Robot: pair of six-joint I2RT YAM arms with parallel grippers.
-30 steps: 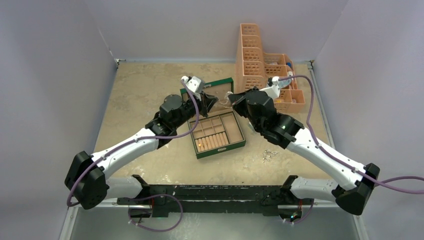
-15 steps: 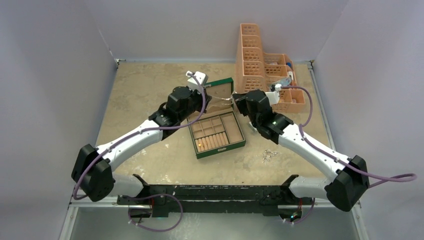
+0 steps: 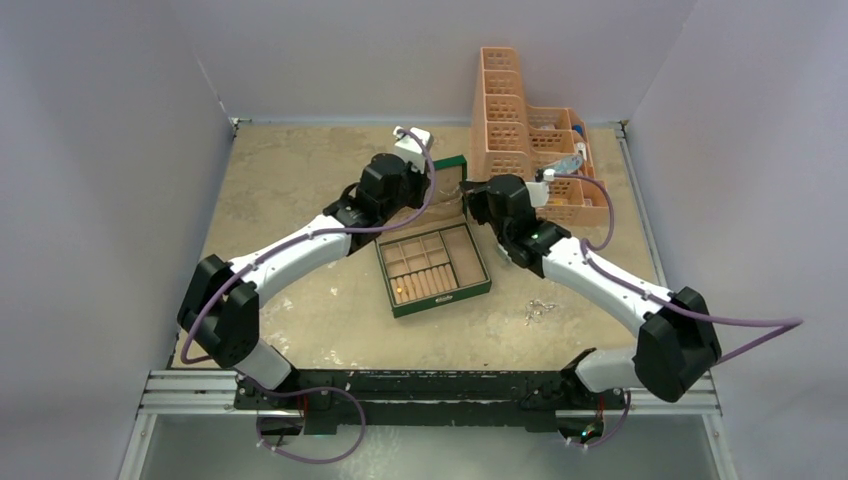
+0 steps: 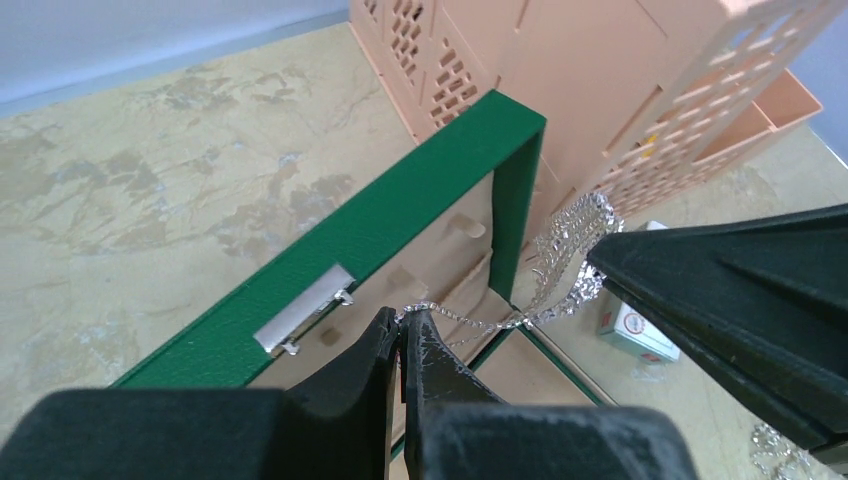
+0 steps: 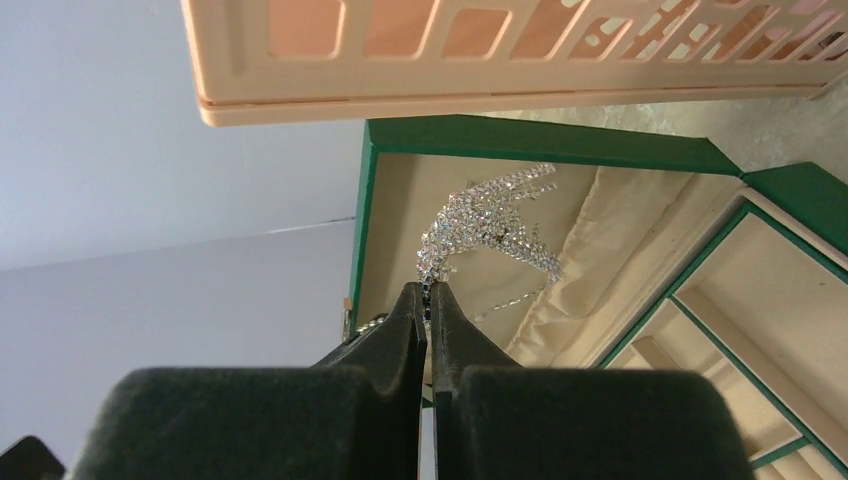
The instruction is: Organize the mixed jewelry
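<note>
A thin silvery chain (image 4: 470,320) with a sparkly bunch (image 4: 570,262) hangs stretched between my two grippers, in front of the upright lid (image 4: 400,225) of the open green box (image 3: 436,267). My left gripper (image 4: 403,325) is shut on the thin end, just by the lid's inner face. My right gripper (image 5: 428,292) is shut on the sparkly bunch (image 5: 490,225), and it shows as a black wedge in the left wrist view (image 4: 720,290). In the top view the two grippers, left (image 3: 440,186) and right (image 3: 468,199), meet at the lid. More small silvery pieces (image 3: 541,309) lie on the table right of the box.
A peach lattice organiser (image 3: 505,110) with bins stands close behind the lid, right of it. A small white card box with red print (image 4: 635,332) lies on the table beside the green box. The box tray has several beige compartments (image 5: 760,290).
Both arms have reached farther back and down toward the lid. The grippers have stayed about as far apart, with the chain held between them.
</note>
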